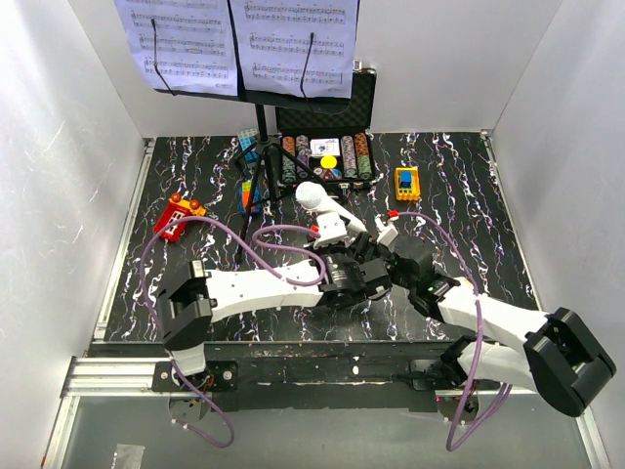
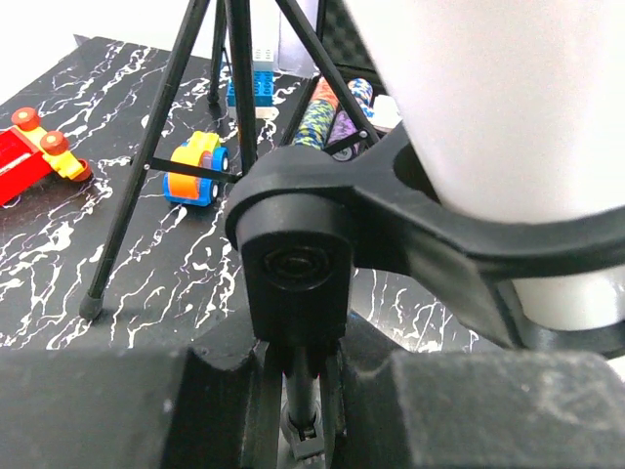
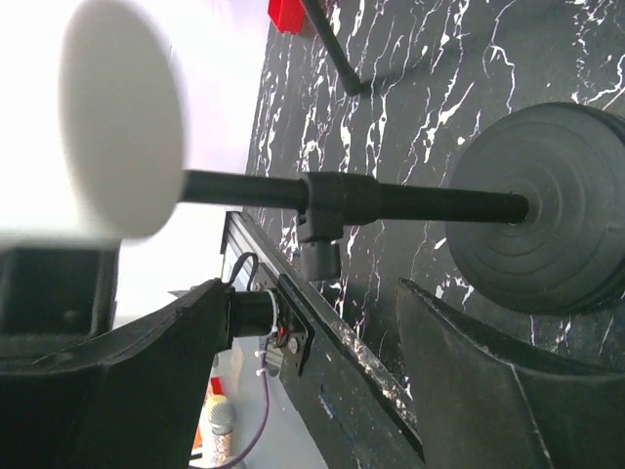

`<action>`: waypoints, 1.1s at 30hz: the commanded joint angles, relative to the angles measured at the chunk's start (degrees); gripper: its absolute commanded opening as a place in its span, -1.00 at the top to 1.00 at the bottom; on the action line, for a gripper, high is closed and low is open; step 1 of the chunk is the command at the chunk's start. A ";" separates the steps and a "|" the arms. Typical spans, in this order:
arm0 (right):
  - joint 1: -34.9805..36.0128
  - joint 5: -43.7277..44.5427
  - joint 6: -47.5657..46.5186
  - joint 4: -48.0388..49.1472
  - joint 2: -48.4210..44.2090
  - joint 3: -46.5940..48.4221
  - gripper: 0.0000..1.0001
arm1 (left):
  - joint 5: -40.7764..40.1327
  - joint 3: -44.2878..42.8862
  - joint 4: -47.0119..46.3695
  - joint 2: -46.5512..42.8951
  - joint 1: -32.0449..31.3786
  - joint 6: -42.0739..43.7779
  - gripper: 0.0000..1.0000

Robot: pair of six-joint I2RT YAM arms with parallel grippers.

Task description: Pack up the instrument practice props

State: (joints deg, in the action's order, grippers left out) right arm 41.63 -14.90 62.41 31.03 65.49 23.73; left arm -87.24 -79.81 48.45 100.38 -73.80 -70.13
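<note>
Closest to the left wrist lens, the left gripper has its fingers pinched tight on the thin black rod of the microphone stand, just under the clip. The white microphone sits in that clip, above and to the right.

From overhead, the microphone stands near the middle of the worktop, both arms meeting at it.

The right gripper is spread wide, both fingers on the same side of the rod's line, short of touching it. The round base lies beyond its right finger. We cannot tell whether the base is lifted or resting.

Step in hand, as we read it: taking up the microphone and its stand. Left arm has the rod, right arm is lined up for a second hold. Next move calls for the right fingers to advance and close on the rod between clamp knob and base, and for the left gripper to open. No packing container shows.

Music stand not yet handled. It stands toward the far edge, left of centre, with the sheet-music pages on its desk.

Surface: black, white-veined. Red toy car sits near the left edge, the open poker-chip case at the far edge, a yellow block right of it. Purple cables loop over the left arm. White walls on three sides, a metal rail along the near edge.
</note>
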 commanded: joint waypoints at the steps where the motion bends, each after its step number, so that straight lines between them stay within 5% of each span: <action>1: 0.38 -0.93 -3.61 -7.71 -5.28 3.25 -0.61 | 3.48 -5.69 32.71 5.17 -1.08 -26.24 0.93; 4: 0.30 -0.40 -5.28 -12.38 -7.66 3.78 -0.66 | 3.66 -9.21 45.82 8.42 -1.52 -37.50 0.84; 13: 0.21 0.75 -8.97 -20.04 -11.70 5.01 -0.71 | 4.27 -7.82 45.60 5.80 -3.37 -36.92 0.62; 18: 0.12 1.10 -10.20 -22.32 -12.23 5.54 -0.73 | 5.85 -6.59 45.25 2.64 -3.89 -35.61 0.32; 25: -0.14 1.36 -10.91 -23.73 -12.50 5.98 -0.74 | 7.35 -4.48 41.20 -2.37 -3.98 -29.28 -0.10; 33: -0.40 1.71 -12.66 -27.24 -14.34 6.51 -0.75 | 10.86 -1.76 32.53 -11.68 -4.69 -14.54 -0.29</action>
State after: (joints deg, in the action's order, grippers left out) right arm 41.63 -13.65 51.62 5.06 52.75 27.44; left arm -77.47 -83.50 76.86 96.55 -77.87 -94.87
